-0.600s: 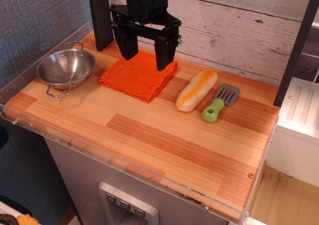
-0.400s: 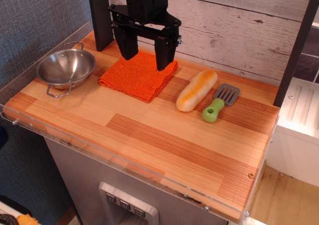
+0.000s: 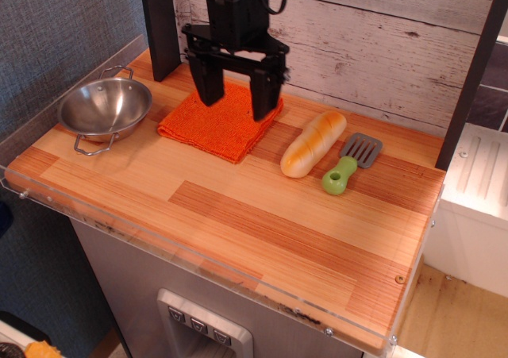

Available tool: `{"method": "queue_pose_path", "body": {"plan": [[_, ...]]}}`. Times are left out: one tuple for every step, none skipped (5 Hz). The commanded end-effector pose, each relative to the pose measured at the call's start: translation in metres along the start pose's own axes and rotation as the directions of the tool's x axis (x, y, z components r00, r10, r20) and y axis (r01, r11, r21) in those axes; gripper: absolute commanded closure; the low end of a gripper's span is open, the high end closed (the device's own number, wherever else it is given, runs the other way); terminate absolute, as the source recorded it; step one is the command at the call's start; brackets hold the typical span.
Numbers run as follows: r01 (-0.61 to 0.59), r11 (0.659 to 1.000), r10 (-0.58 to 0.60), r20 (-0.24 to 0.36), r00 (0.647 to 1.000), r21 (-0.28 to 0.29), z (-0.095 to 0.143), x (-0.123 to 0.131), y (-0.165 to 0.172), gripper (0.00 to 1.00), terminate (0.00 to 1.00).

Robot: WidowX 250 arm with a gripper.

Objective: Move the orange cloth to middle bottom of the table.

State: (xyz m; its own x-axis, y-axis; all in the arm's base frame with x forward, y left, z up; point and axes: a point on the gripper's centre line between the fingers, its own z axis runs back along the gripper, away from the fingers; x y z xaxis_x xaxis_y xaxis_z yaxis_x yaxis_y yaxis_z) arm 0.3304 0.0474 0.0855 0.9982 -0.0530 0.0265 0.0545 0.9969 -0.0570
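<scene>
The orange cloth (image 3: pixel 216 124) lies flat near the back of the wooden table (image 3: pixel 238 215), between the bowl and the bread. My black gripper (image 3: pixel 236 108) is open, its two fingers pointing down, straddling the cloth's back part. The left fingertip sits at the cloth's back-left edge and the right fingertip near its right corner. The tips are held above the cloth, not touching it. The back strip of the cloth is hidden behind the fingers.
A steel bowl (image 3: pixel 105 108) with two handles stands at the left. A bread roll (image 3: pixel 313 143) and a green-handled grey spatula (image 3: pixel 350 163) lie to the right of the cloth. A dark post (image 3: pixel 163 25) and the plank wall stand behind. A clear acrylic rim (image 3: pixel 198 267) lines the front edge.
My gripper has come down toward the cloth and shifted slightly right; its fingertips now sit lower at the cloth's back part. The cloth and other objects have not moved.
</scene>
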Motion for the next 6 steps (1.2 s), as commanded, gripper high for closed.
{"method": "queue_pose_path", "body": {"plan": [[-0.005, 0.999, 0.004, 0.039, 0.999, 0.037, 0.001, 0.040, 0.033, 0.00, 0.00], [0.015, 0.998, -0.016, 0.015, 1.000, 0.062, -0.016, 0.049, 0.037, 0.00, 0.00], [0.035, 0.997, -0.034, -0.012, 0.999, 0.072, -0.035, 0.047, 0.044, 0.00, 0.00], [0.071, 0.993, -0.067, -0.046, 0.997, 0.091, -0.043, 0.041, 0.051, 0.00, 0.00], [0.116, 0.990, -0.109, -0.083, 0.991, 0.086, -0.058, 0.035, 0.050, 0.00, 0.00], [0.131, 0.990, -0.126, -0.092, 0.988, 0.058, -0.071, 0.030, 0.042, 0.00, 0.00]]}}
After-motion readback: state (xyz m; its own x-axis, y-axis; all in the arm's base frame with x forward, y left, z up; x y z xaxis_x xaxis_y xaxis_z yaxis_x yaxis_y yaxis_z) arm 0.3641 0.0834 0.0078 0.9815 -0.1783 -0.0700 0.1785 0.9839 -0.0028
